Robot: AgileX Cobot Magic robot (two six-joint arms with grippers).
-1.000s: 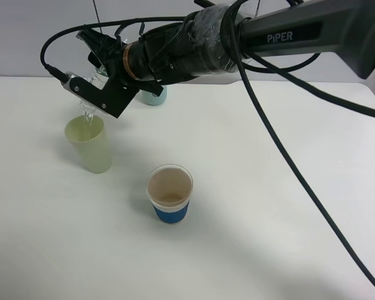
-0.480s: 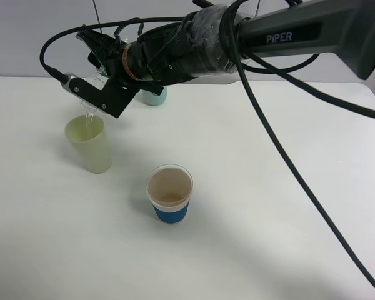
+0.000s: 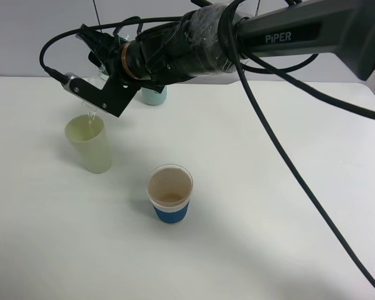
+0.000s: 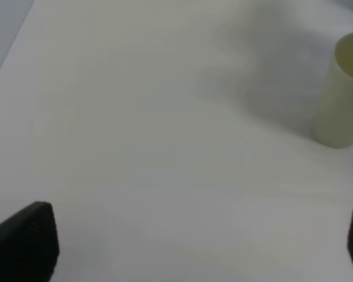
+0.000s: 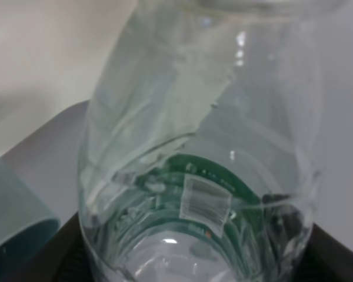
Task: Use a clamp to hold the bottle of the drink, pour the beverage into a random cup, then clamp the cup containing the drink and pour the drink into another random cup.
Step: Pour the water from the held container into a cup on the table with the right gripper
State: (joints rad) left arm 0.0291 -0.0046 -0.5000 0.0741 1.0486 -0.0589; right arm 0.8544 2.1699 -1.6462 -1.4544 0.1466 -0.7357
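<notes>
The left gripper (image 4: 188,249) has its two fingers wide apart and holds nothing. It hangs well above the white table (image 3: 269,187). From its own camera the pale yellow-green cup (image 4: 343,94) stands off to one side, not between the fingers.

In the high view that pale yellow-green cup (image 3: 89,145) stands at the left of the table. Right above it is the mouth of the clear bottle (image 5: 200,153). The bottle is tipped over, with its mouth pointing down and to the left and its bottom up toward the arm. A thin stream of water (image 3: 90,117) falls from the mouth into the cup.

The right gripper (image 3: 100,59) has reached across from the right and is clamped tight on the bottle. Behind it stands a teal cup (image 3: 154,95), partly hidden.

The blue paper cup (image 3: 169,194) is to the right of the pale cup and nearer the front, well apart from it. It looks empty.

I think the bottle must tip back up next. Then the pale cup has to go right and forward to reach the blue one.
</notes>
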